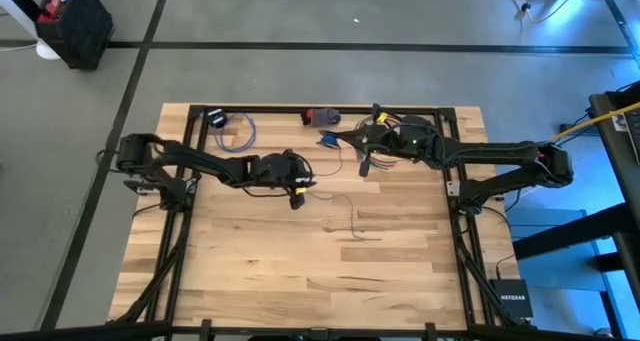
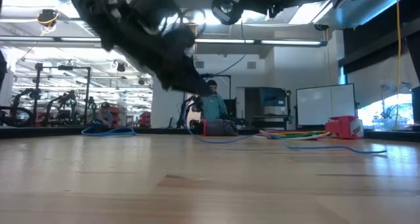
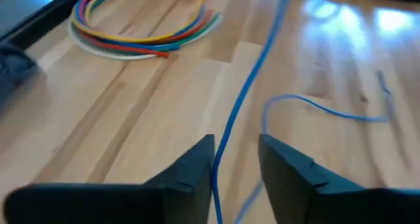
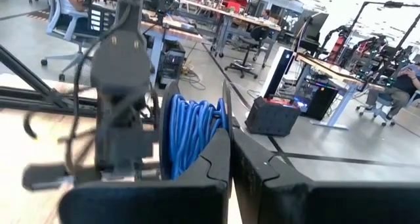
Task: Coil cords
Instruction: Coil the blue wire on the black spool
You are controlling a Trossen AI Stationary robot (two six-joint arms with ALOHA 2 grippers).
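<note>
- In the left wrist view, the left gripper is seen with its fingers parted by a narrow gap; a thin blue cord runs through that gap, and whether it is touched by either finger cannot be told.
- From the fingers the cord is seen to run away across the bench, with a second strand of it curving off beside the first.
- A coil of multicoloured cables lies flat on the bench, well apart from the left fingers.
- In the right wrist view, the right gripper is seen with its fingers pressed together on a wound bundle of blue cord, which is held off the bench.
- From above, the left gripper is placed near the middle of the bench, and the right gripper near the far edge.
- A thin wire lies loose on the bench just beside the left gripper.
</note>
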